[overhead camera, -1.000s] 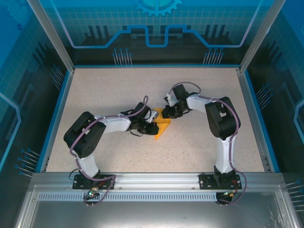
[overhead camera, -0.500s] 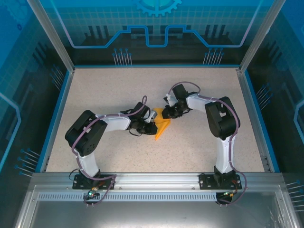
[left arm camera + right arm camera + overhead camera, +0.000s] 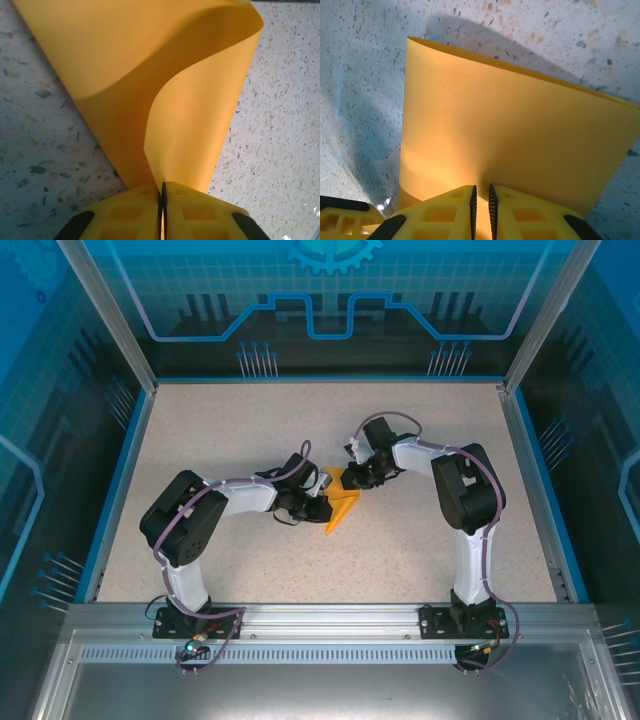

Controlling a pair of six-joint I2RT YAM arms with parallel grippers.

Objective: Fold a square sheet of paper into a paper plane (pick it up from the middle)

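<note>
The square sheet of paper is orange-yellow and hangs bent just above the middle of the table, ending in a point toward the near side. My left gripper comes at it from the left and is shut on one edge. In the left wrist view the sheet curls up and away from the left gripper. My right gripper meets the paper from the far right. In the right wrist view the right gripper pinches the sheet, which spreads smooth ahead of it. A paper plane is out of view.
The speckled table has a blue rim on the left, right and far sides. Transparent blue panels on metal posts wall it in. Both arm bases are bolted to the metal rail at the near edge.
The left arm's elbow has shifted slightly to the right. The paper and both grips look the same.
</note>
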